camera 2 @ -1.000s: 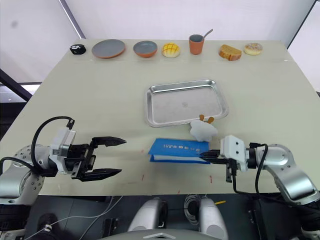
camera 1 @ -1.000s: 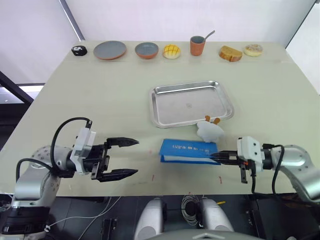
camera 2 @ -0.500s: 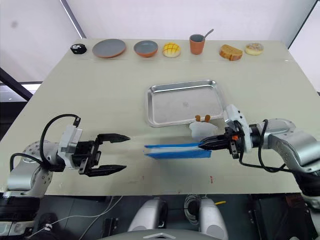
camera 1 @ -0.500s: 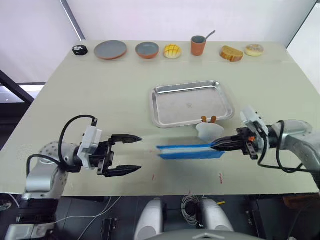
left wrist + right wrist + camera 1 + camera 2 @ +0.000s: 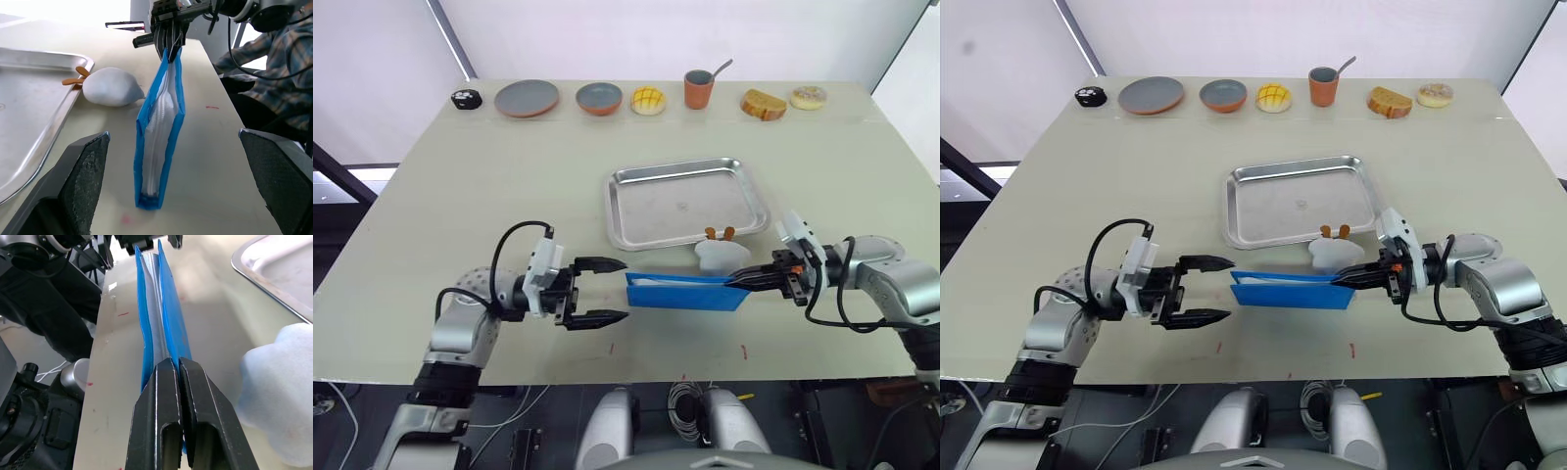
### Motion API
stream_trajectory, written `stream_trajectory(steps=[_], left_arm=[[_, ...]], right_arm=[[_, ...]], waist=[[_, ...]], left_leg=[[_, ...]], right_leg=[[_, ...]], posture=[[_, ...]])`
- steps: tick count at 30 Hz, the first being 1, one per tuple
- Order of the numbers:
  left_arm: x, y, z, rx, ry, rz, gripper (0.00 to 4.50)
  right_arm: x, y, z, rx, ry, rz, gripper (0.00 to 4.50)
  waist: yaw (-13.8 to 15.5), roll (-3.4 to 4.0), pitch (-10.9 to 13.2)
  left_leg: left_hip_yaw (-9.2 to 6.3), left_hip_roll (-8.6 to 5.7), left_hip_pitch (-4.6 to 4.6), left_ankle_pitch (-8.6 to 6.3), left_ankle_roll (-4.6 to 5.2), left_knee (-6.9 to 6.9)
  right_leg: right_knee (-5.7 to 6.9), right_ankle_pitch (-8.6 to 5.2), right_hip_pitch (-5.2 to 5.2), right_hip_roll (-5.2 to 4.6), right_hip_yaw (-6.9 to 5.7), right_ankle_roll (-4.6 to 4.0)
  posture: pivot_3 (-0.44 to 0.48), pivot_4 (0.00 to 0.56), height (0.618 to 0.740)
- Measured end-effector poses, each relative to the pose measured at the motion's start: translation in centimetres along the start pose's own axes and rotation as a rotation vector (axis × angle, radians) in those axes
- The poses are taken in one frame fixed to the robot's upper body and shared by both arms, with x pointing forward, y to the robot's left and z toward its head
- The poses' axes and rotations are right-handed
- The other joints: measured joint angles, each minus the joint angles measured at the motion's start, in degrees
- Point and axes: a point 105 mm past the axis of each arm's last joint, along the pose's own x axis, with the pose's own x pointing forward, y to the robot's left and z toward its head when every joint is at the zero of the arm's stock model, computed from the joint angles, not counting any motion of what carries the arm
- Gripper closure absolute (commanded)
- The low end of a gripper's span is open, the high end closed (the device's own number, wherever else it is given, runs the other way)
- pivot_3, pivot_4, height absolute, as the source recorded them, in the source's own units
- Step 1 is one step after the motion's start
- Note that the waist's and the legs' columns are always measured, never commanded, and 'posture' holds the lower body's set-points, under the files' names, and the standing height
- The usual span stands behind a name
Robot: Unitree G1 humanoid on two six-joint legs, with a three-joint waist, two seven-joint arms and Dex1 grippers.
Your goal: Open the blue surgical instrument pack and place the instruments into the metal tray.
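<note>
Rightward, the right end effector (image 5: 1349, 281) pinches the blue surgical instrument pack (image 5: 1288, 291); the left end effector (image 5: 1217, 290) gapes wide.

No text, label, brand, number or sign can be read in any view; the blue surgical instrument pack (image 5: 685, 291) is held on edge, so that no print is shown on its faces; a small mark is seen at the middle of the metal tray (image 5: 688, 201), but it cannot be made out as writing; small red marks on the table (image 5: 558, 176) are not legible as characters either.
</note>
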Motion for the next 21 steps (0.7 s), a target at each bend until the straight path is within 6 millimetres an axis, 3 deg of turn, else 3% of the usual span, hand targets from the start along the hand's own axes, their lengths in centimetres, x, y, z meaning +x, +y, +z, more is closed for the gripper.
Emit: stream_trajectory(steps=[2,3,5,21], left_arm=[[0.8,0.5,0.6,0.019,-0.02,-0.016,0.88],[1.3,0.5,0.7,0.02,-0.027,-0.036,1.53],[1.8,0.4,0.7,0.018,-0.035,-0.055,2.05],[3.3,0.4,0.4,0.051,-0.044,-0.07,2.05]], right_arm=[[0.0,0.0,0.0,-0.002,-0.002,-0.005,4.5],[0.0,0.0,0.0,-0.005,-0.001,-0.006,4.5],[0.1,0.0,0.1,-0.008,-0.002,-0.003,4.5],[0.1,-0.2,0.2,-0.012,0.0,-0.027,4.5]], waist=[[0.0,-0.01,0.0],[-0.1,-0.02,0.0],[-0.3,-0.01,0.0],[-0.2,-0.01,0.0]], left_leg=[[0.01,-0.01,0.0,0.0,0.0,0.0],[0.02,-0.02,0.0,0.0,0.0,0.0],[0.03,-0.02,0.01,0.0,0.0,0.0],[0.01,0.0,0.01,0.0,0.0,0.0]], right_leg=[[-0.01,0.0,0.01,0.0,0.0,0.0],[-0.01,0.0,0.01,0.01,0.01,0.0],[-0.01,0.0,0.0,0.03,0.04,0.0],[0.0,0.0,0.0,0.05,0.03,-0.01]], posture=[[0.0,0.15,0.74],[0.0,0.15,0.74],[0.0,0.15,0.74],[0.0,0.15,0.74]])
